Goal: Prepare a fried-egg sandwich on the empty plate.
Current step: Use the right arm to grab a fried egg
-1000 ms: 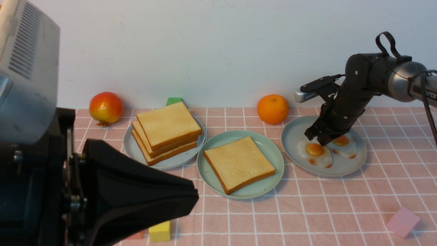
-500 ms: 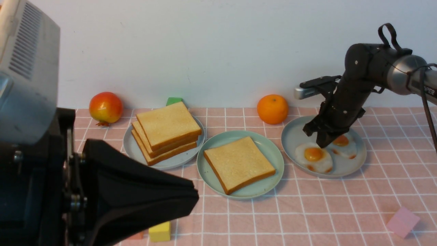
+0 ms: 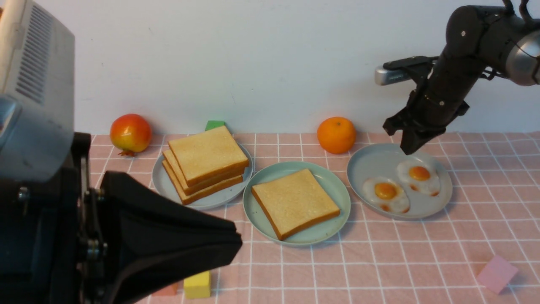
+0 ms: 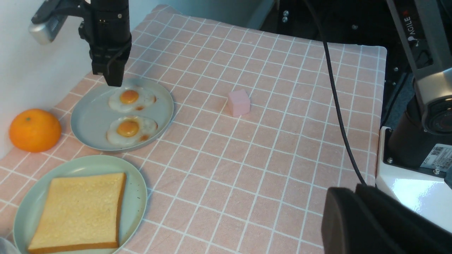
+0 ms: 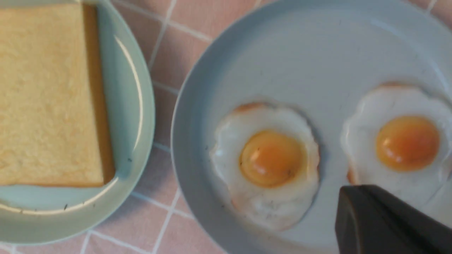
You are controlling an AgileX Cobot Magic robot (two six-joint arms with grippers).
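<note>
One toast slice [image 3: 295, 202] lies flat on the mint-green plate [image 3: 333, 185] in the middle of the cloth. Two fried eggs [image 3: 386, 192] [image 3: 419, 175] lie side by side on a grey-blue plate [image 3: 367, 164] to its right. My right gripper [image 3: 411, 147] hangs shut and empty above that plate's far edge, clear of both eggs. In the right wrist view its dark tip [image 5: 344, 201] shows over the eggs [image 5: 272, 158]. My left gripper [image 3: 236, 249] is shut with nothing in it, raised near the front left, far from the plates.
A stack of three toast slices [image 3: 206, 162] sits on another grey-blue plate [image 3: 168, 190] at the left. A red fruit [image 3: 130, 132], a green block [image 3: 215, 125] and an orange [image 3: 336, 134] stand along the back wall. A yellow block [image 3: 197, 286] and a pink block [image 3: 498, 273] lie near the front.
My right gripper has risen from between the two eggs to well above the plate, still shut and carrying nothing. The nearer egg shifted slightly. The left arm has barely moved.
</note>
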